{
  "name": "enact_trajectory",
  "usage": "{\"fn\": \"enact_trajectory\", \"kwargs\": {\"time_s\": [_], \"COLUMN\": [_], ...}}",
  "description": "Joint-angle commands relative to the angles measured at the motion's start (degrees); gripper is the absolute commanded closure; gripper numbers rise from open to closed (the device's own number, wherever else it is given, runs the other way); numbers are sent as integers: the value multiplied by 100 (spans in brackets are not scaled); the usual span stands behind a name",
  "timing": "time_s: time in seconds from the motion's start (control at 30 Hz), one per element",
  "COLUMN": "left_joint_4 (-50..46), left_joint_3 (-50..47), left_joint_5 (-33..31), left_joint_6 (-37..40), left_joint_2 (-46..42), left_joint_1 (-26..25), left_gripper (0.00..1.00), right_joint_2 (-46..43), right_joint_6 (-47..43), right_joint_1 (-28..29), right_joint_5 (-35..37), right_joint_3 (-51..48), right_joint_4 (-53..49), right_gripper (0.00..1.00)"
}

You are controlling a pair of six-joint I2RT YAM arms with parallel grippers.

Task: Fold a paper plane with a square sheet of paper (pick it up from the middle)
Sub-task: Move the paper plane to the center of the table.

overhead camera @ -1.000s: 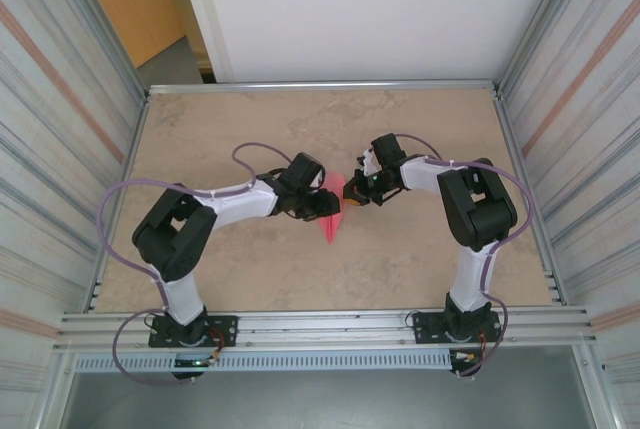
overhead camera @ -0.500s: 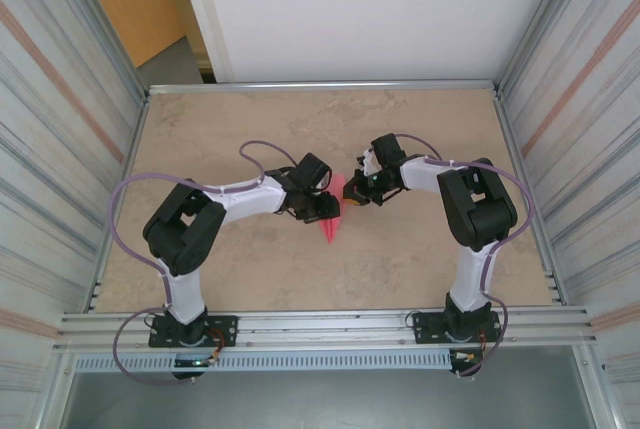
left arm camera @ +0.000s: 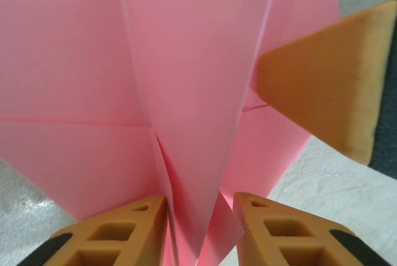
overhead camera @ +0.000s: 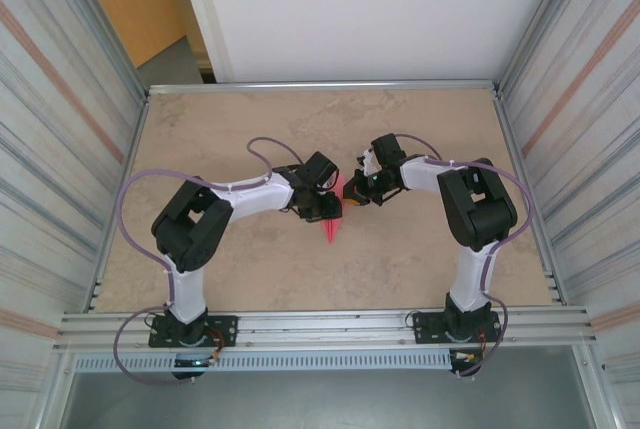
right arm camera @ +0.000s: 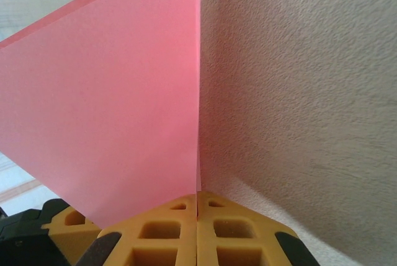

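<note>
The left gripper [left arm camera: 198, 210] is at mid-table, its jaws partly apart astride the centre fold of the pink paper plane [left arm camera: 186, 61]. I cannot tell whether they pinch it. The plane sits between both grippers above the tan table [overhead camera: 420, 269], its point toward the near edge. The right gripper [right arm camera: 197, 199] is clenched on the plane's edge.

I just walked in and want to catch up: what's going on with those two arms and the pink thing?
Two robot arms are working a pink paper into a plane at the middle of the table. The paper is already a creased, pointed shape. The right pincer is shut on one edge of it. The left pincer has its jaws partly open, one on either side of the centre fold.
</note>
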Motion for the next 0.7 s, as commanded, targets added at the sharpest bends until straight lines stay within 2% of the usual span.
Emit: {"fn": "enact_trajectory", "kwargs": {"time_s": [0.0,0.23,0.47,0.67], "left_joint_4": [-267,-456,-623,-833], "left_joint_3": [181,280,366,440], "left_joint_5": [-171,-235,-370,-664], "left_joint_6": [112,158,235,392], "left_joint_2": [125,231,228,69], "left_joint_1": [-33,-38,-38,-38], "left_gripper": [69,73,83,90], "right_joint_2": [27,-121,-381,-849], "right_joint_6": [-6,63,113,87], "right_joint_1": [9,5,-57,-191], "right_joint_5": [-133,-34,217,769], "right_joint_3": [105,43,-59,-336], "right_joint_4": [-5,39,30,74], "right_gripper": [92,85,66,48]}}
